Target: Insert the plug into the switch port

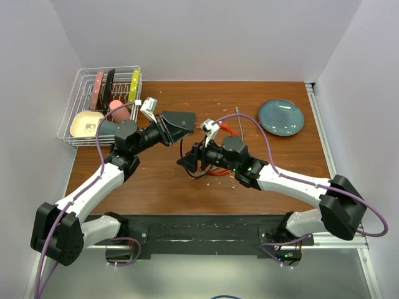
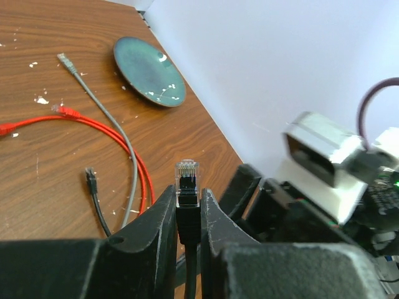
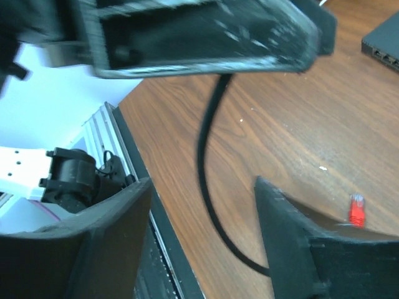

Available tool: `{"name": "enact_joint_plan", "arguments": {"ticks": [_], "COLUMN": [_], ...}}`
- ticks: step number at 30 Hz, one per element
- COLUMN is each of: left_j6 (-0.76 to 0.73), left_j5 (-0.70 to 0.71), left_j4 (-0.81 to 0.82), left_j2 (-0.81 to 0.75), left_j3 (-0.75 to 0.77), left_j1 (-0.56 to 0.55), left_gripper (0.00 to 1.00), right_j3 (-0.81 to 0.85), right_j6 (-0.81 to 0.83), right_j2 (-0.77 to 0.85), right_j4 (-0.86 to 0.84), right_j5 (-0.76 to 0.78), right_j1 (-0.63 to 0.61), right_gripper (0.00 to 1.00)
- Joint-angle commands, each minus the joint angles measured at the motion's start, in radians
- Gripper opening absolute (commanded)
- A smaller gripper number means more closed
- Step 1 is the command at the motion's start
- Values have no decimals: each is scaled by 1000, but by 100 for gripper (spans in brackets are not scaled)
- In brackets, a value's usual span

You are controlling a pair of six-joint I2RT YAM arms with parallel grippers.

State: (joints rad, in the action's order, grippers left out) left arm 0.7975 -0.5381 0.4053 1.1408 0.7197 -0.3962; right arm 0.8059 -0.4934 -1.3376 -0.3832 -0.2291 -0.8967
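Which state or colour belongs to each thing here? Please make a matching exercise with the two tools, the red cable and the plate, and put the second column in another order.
Things:
1. left tool
2. right tool
3. red cable
4. plate

States or colours:
A. open
B. round, blue-grey
C. shut on the plug
D. lying loose on the table

Pairs: 1-C; 2-A; 3-D; 4-B

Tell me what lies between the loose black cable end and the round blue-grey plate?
A red cable and a grey cable cross there, shown in the left wrist view.
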Motion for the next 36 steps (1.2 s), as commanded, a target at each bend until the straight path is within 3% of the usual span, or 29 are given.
{"name": "enact_joint_plan", "arguments": {"ticks": [1,5,6,8,9,10,13,16,22,29,36], "left_j6": [-9,-14,-11,-26,-50,-61,-72,-78,-69,-44,-37], "left_j5": [-31,-65,-63,-51,-48,-36,44,140,162,66,3], "left_j4": [52,59,63,40,2,-17,-68,-95,-88,-34,-22], "left_j2": [-36,-32,-33,-35,-39,-45,-96,-165,-227,-205,-145], "left_j3": [15,8,3,18,30,40,46,38,32,43,61], "left_j1": [-1,-1,-1,0,0,0,0,2,2,2,2], "left_gripper": [0,0,0,4,16,49,89,100,100,97,87], "right_j3": [59,62,50,39,35,32,19,4,-2,-10,27], "right_j6": [-60,-112,-117,-122,-116,-106,-82,-38,38,81,95], "right_j2": [-23,-26,-20,0,9,18,51,81,115,150,144], "right_j4": [-112,-137,-160,-169,-151,-143,-105,-68,26,64,104], "right_j5": [16,48,53,68,80,83,65,30,-73,-139,-156], "right_j1": [-5,-8,-5,-7,-7,-7,-7,-5,-5,-7,-7], "right_gripper": [54,6,0,0,0,0,0,0,0,0,0]}}
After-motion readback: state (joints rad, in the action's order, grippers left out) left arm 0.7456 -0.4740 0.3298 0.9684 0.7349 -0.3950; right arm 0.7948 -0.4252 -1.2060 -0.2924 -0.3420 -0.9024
